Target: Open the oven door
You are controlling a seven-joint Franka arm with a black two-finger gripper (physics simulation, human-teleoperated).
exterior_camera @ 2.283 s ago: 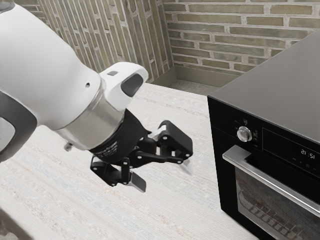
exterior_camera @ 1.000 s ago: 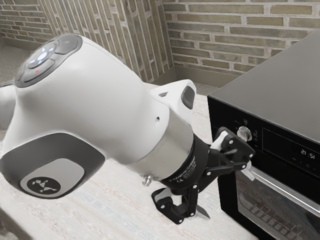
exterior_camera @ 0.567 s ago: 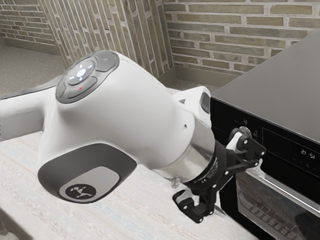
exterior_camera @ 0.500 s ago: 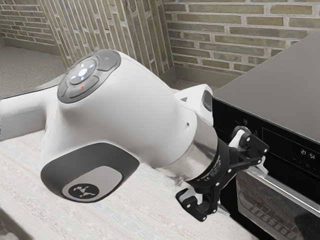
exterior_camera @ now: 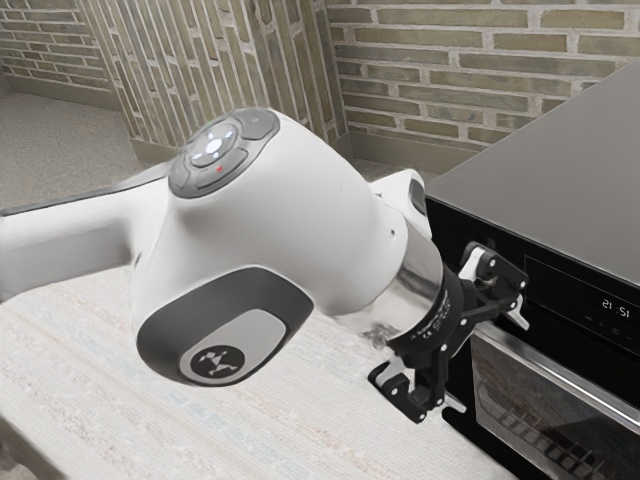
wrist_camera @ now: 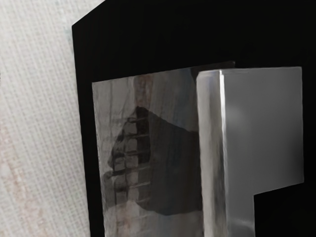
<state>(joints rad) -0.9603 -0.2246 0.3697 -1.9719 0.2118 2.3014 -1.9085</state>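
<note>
Facing oven point(exterior_camera: 560, 170): hand point(exterior_camera: 490, 361) over pale streaked table point(exterior_camera: 300, 430), brick wall point(exterior_camera: 450, 80) beyond.

Black oven door point(exterior_camera: 530, 405), shut, silver handle point(wrist_camera: 261, 123)

Tabletop point(exterior_camera: 200, 430): bright, evenly lit beside the oven point(exterior_camera: 570, 150).
Brick wall point(exterior_camera: 450, 80): soft, muted light beyond the oven.
Arm point(exterior_camera: 290, 200): white shell near the oven, gently shaded.
Door glass point(wrist_camera: 173, 168): dim on the oven's front, a dark silhouette across it.
Handle point(wrist_camera: 212, 148): bright glare streak before the oven.
Display point(exterior_camera: 615, 306): digits glowing on the oven.
</note>
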